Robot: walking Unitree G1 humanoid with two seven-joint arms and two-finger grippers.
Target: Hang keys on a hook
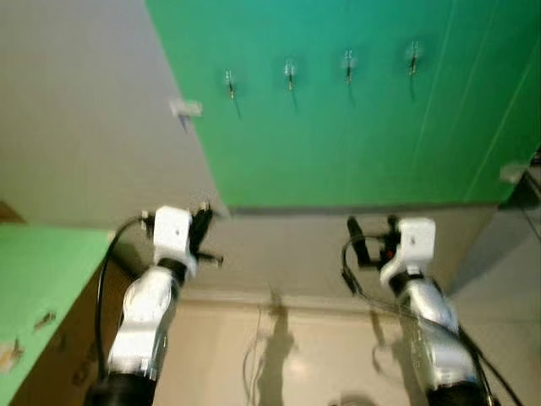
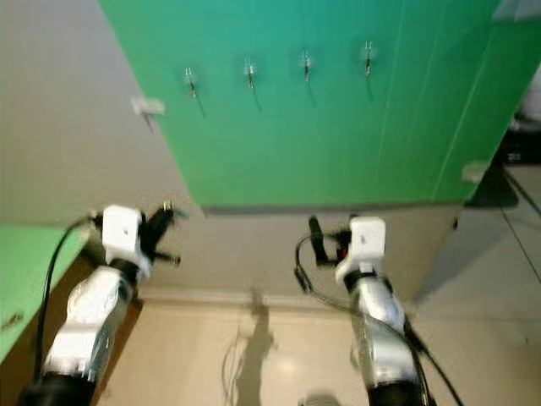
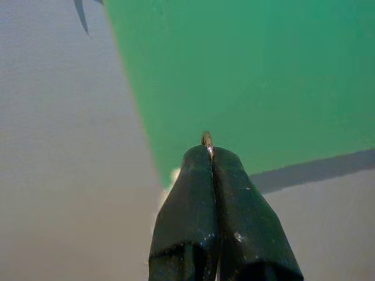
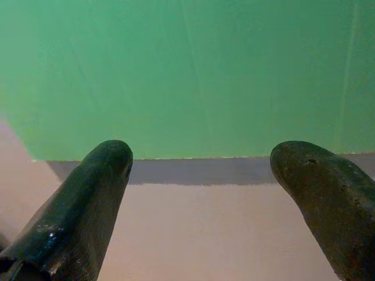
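A green panel (image 1: 355, 110) covers the wall and carries four small hooks (image 1: 290, 73) in one row, blurred and all bare. Below it, two hands are raised: the left hand (image 3: 207, 153) is clenched on a small metal ring (image 3: 206, 139), the rest of the keys hidden; the right hand (image 4: 202, 170) is released, fingers spread.

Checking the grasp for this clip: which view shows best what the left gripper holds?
The left wrist view: the left gripper is shut on a small metal ring poking past its fingers. In both eye views the left gripper is blurred.
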